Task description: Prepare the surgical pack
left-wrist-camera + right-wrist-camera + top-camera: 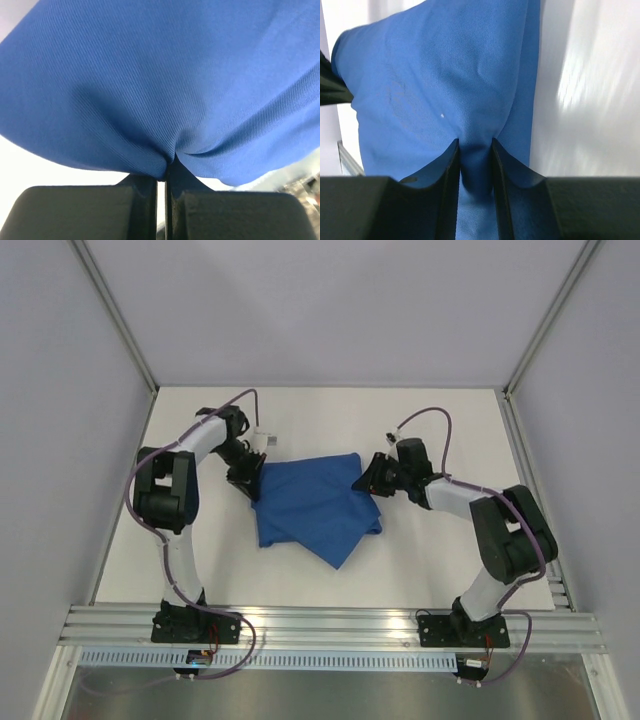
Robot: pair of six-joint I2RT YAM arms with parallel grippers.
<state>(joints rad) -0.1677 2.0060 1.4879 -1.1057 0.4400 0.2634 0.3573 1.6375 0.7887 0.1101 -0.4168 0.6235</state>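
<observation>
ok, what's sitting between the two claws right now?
Only the blue drape, loosely folded, spans from the left claw to the right claw; each pinches an edge. The top view shows it; the wrist views confirm both pinches.

White table [440,560], flat and matte. Pale grey walls [330,310] close in on three sides, metal struts [115,315] at the corners, ribbed aluminium rail [330,625] along the near edge. Soft, even light.

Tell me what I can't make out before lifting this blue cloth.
- Top view: whatever lies under the folded royal-blue cloth drape is covered by it.
- Left wrist view: the drape fills the frame, hiding the scene beyond the left gripper.
- Right wrist view: cloth bunched in the right gripper hides how many layers it pinches; the white table is blurred.
</observation>
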